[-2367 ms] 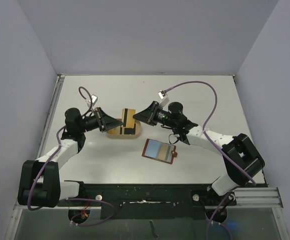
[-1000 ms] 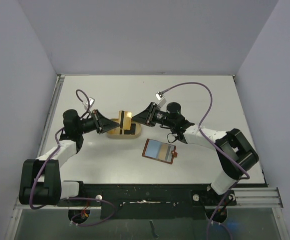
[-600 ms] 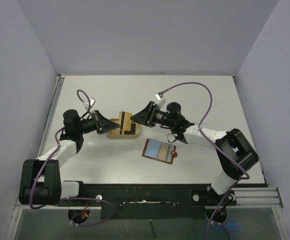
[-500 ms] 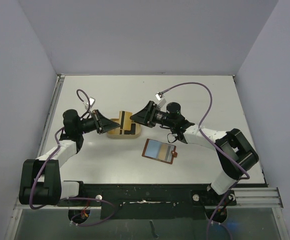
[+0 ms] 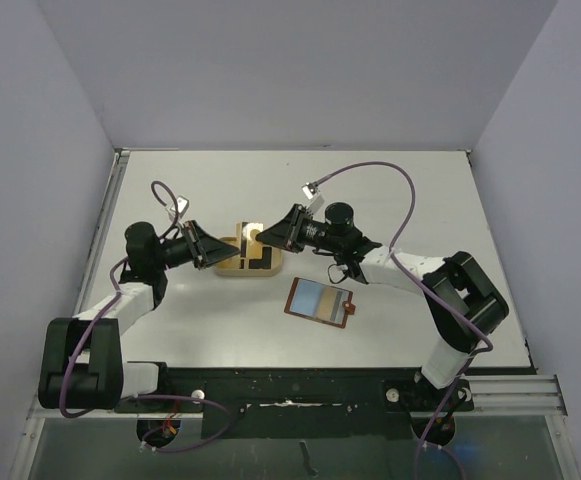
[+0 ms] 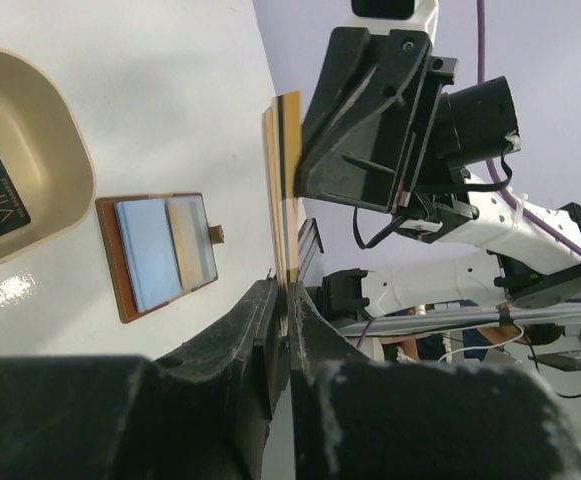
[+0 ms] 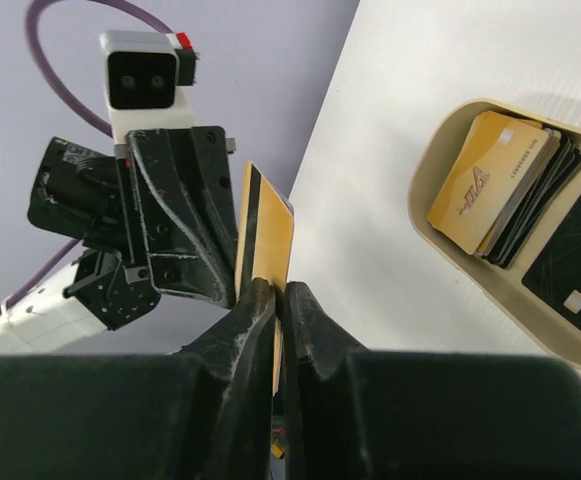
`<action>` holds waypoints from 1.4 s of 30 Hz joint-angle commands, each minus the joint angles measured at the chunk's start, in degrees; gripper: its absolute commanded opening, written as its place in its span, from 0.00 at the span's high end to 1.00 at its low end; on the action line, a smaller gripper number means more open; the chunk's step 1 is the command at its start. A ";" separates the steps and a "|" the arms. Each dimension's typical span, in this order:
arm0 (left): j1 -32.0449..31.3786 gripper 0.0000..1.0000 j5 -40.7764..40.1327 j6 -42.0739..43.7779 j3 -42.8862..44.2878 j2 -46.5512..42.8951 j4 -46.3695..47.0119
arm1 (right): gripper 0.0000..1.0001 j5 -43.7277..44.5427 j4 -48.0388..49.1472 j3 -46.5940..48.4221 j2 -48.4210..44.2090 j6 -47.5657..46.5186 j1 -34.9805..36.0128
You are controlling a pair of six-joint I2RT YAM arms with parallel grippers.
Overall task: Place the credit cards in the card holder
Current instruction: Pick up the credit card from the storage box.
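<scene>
Top external view: nearest, the card holder (image 5: 319, 301) lies open on the white counter (image 5: 420, 200), long axis roughly left-right. Beyond it, the left tool (image 5: 236, 246) and right tool (image 5: 263, 238) both pinch one gold card (image 5: 252, 237), held roughly flat above the tray (image 5: 232, 268); its print is unreadable. Lavender walls (image 5: 290, 70) stand behind.
</scene>
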 commanded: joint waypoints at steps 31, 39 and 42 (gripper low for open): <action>3.41 0.88 2.28 -16.72 0.10 6.56 29.44 | 1.00 -7.78 10.63 0.25 0.47 0.77 1.19; 3.56 1.00 3.16 -25.42 -1.09 10.24 42.43 | 0.97 -8.35 10.55 0.29 0.96 0.88 1.13; 3.71 1.00 2.93 -23.45 -1.05 9.92 39.85 | 0.94 -8.58 10.32 -0.20 0.84 0.91 0.80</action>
